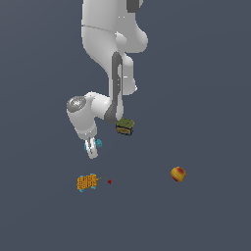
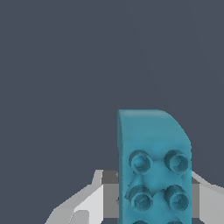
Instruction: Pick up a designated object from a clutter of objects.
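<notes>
The cyan studded brick (image 2: 153, 166) fills the wrist view between my two fingers; its studs face the camera. In the exterior view only a small part of the brick (image 1: 98, 143) shows beside my gripper (image 1: 91, 149), which is shut on it. I cannot tell from these views whether the brick rests on the grey floor or hangs above it. The other clutter lies apart: the olive-green box (image 1: 125, 127) behind my gripper, the orange studded block (image 1: 87, 182) in front of it, a tiny red bit (image 1: 109, 181), and a red-yellow ball (image 1: 178, 174).
My white arm (image 1: 110, 59) rises at the back, over the olive box. The floor is plain dark grey (image 1: 206, 98) with no edges in view.
</notes>
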You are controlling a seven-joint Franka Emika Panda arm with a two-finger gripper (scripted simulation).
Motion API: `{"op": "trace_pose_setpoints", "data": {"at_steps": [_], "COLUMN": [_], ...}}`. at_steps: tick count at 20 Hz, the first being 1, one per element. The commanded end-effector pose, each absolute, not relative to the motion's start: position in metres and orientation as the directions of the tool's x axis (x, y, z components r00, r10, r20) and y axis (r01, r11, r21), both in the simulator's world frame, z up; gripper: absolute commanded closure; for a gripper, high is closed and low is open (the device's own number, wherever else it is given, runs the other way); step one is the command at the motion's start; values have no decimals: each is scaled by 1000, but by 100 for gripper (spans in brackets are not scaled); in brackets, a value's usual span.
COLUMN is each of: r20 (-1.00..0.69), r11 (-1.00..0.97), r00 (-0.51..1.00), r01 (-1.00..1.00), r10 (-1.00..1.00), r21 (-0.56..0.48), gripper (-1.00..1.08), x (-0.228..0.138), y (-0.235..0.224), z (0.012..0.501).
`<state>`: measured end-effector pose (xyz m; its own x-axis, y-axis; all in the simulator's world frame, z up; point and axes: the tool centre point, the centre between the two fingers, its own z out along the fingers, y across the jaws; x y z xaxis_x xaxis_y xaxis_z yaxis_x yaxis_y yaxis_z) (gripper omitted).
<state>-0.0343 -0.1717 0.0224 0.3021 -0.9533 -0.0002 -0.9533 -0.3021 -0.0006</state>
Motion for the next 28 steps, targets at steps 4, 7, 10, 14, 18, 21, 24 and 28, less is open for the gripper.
{"op": "trace_pose_setpoints", "data": {"at_steps": [4,7,10,14,18,21,24,28], "r20": [0,0,-1,-1,-1,-1,-1,0], "r11": [-302,-302,-302,-302,-302,-302,-301,-301], "r00": [302,302,302,302,302,302,301,301], "r01": [-953,-953,-953,-953,-953,-953,-954,-954], "r10": [-953,-953,-953,-953,-953,-953,-954,-954], "r21": [0,0,-1,-1,-1,-1,-1,0], "gripper": [108,108,108,108,108,108,108,108], "x": [-35,-36,-38,-41,-46,-51,-56,-62], "y": [-170,-165,-157,-141,-120,-100,-79,-50], "z": [24,29,37,54,76,96,118,149]}}
